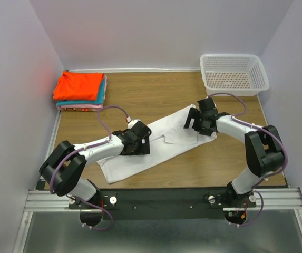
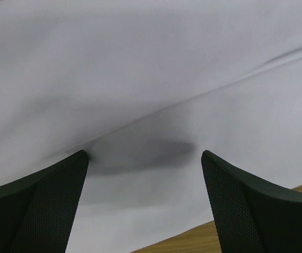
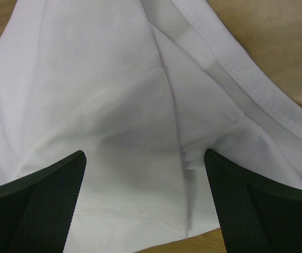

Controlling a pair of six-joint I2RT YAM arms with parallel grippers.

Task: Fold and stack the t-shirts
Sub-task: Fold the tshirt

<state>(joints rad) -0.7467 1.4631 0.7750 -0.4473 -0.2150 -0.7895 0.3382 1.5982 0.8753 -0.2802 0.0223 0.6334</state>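
1. The left fingers (image 2: 40, 211) are spread wide with nothing clamped between them. The left gripper (image 2: 144, 158) hangs low over the white t-shirt (image 1: 164, 143) and casts a dark shadow on the cloth. I cannot tell from the wrist view whether the tips touch it.

2. The right fingers (image 3: 256, 211) are likewise apart and grip nothing. The right gripper (image 3: 144, 155) sits over a bunched part of the shirt, where a ribbed band (image 3: 230, 89) and several overlapping layers and creases show.

3. In the top view, the white t-shirt lies on the table (image 1: 156, 95) as a long diagonal strip running from near-left to far-right. The left gripper is over its middle-left part. The right gripper is at its far-right end.

4. The stack (image 1: 81, 92) stands in the far-left corner, well apart from the white t-shirt. It holds 3 folded items: the orange-red shirt (image 1: 79, 84) on top, the teal shirt (image 1: 104, 90) under it, and the pink shirt (image 1: 85, 108) at the bottom. The basket (image 1: 235, 57) stands in the far-right corner.

5. Progress, as I judge it: 3 shirts are folded and stacked, and 1 is in work. The white t-shirt looks narrowed lengthwise but not yet folded across. What remains is the crosswise fold, then the transfer onto the stack. I see no other loose shirt.
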